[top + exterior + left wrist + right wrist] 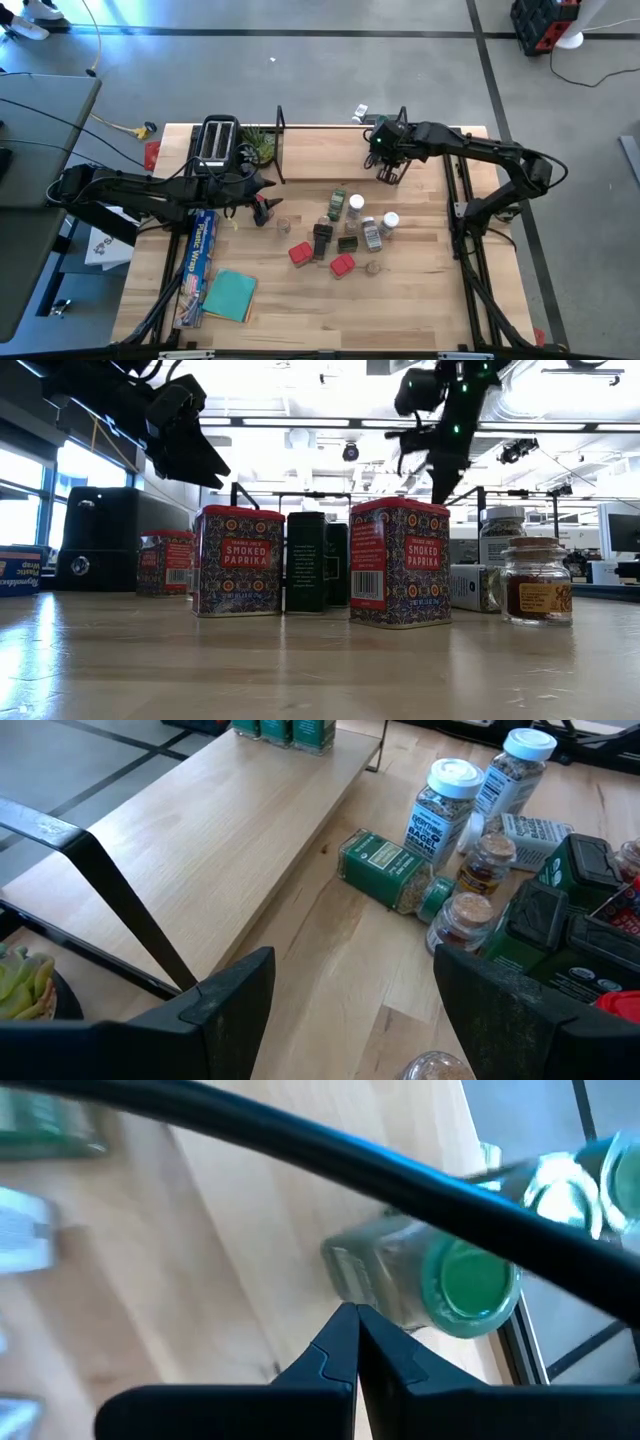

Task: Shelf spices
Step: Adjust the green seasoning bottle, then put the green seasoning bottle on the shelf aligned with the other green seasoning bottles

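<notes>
The left tool [262, 195] hung open and empty over the bench [420, 300], near the shelf's left end. The loose spices [345, 232] lay to its right, clustered in the middle of the bench just in front of the shelf [320, 152]. Nearest on that side was a green-lidded jar [392, 872] lying on its side, its long axis running roughly square to the shelf's front edge with the lid pointing away from the shelf. The left arm looked the nearer one to this cluster, but I judged the next reach to be the right arm's, leftward and nearer.

The right tool [388, 172] was closed on nothing, fingertips together, over the shelf's right end, just beside a green-lidded jar [430, 1280] that stood upright on the board.

The shelf was a pale, smooth wooden board with thin black wire uprights. The jars were clear with white or green plastic lids, several had cork-like tops, and the red tins [238, 560] were boxy and patterned.
</notes>
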